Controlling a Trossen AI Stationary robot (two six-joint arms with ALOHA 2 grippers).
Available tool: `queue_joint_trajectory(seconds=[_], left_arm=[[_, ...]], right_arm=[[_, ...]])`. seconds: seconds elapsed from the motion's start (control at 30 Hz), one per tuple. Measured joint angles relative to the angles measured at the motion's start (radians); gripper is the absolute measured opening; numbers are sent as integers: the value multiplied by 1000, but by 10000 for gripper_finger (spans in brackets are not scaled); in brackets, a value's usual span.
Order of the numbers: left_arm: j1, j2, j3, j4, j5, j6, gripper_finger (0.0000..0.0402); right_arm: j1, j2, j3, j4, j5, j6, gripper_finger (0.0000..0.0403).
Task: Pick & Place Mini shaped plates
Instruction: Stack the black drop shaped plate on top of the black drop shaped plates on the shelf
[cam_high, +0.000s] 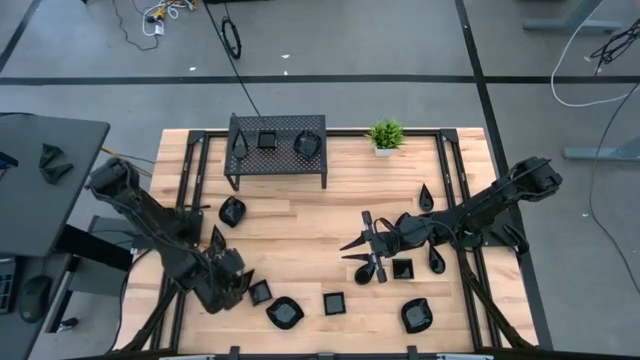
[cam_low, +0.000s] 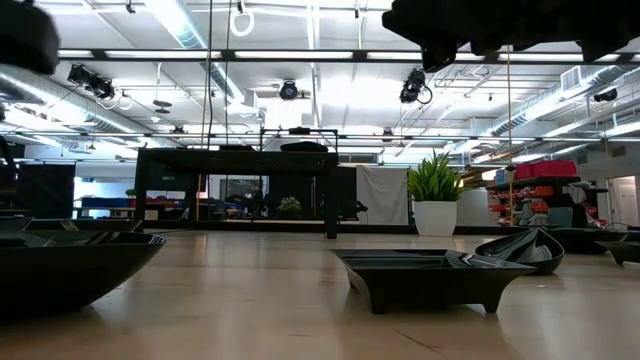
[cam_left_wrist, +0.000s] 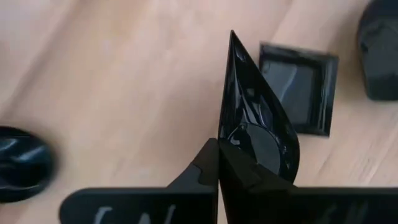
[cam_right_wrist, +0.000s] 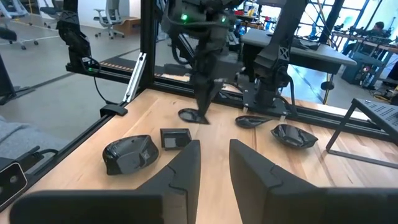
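Observation:
Small glossy black mini shaped plates lie scattered on the wooden table (cam_high: 300, 225). They include a blob (cam_high: 284, 312), squares (cam_high: 260, 292) (cam_high: 334, 302) (cam_high: 402, 268) and teardrops (cam_high: 437, 262) (cam_high: 425, 197). Near the table's near left corner my left gripper (cam_high: 218, 250) is shut on a teardrop plate (cam_left_wrist: 252, 118). My right gripper (cam_high: 365, 245) hovers level over the table's right half, mostly shut, with nothing between its fingers (cam_right_wrist: 214, 162). A black perforated rack (cam_high: 278, 140) at the far edge carries three plates. My left gripper pinches the teardrop plate by the rim of its round end (cam_left_wrist: 239, 146) between its two fingers (cam_left_wrist: 208, 165). The fingers come from above, slanting down. The plate is held roughly level, hollow side up, its pointed end (cam_left_wrist: 232, 37) away from the fingers.
A small green potted plant (cam_high: 385, 135) stands at the far edge beside the rack. A blob plate (cam_high: 232, 210) lies just beyond my left gripper, and a square one (cam_left_wrist: 298, 87) lies right beside the held plate. Black frame rails (cam_high: 455, 170) run along both table sides.

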Motion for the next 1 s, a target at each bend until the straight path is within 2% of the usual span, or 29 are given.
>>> queue_joint_trajectory(seconds=[0.1, 0.2, 0.33, 0.43, 0.6, 0.83, 1.0], left_arm=[[50, -37, 45, -126, -20, 1, 3], [108, -102, 62, -217, -126, 2, 2], [237, -227, 52, -241, -248, 52, 2], [379, -332, 52, -226, -321, 123, 1], [711, -466, 75, -223, -329, 356, 1], [1241, -481, 146, -156, -138, 750, 1], [1513, -423, 139, -1, 67, 916, 1]], right_arm=[[0, 0, 0, 0, 0, -11, 86], [0, 0, 0, 0, 0, -13, 86], [0, 0, 0, 0, 0, -13, 86], [0, 0, 0, -1, 0, -25, 86], [-2, 0, 0, -2, 0, -50, 86], [-27, 0, 0, -1, 0, -46, 86], [-34, 0, 0, 1, 0, -39, 86]])
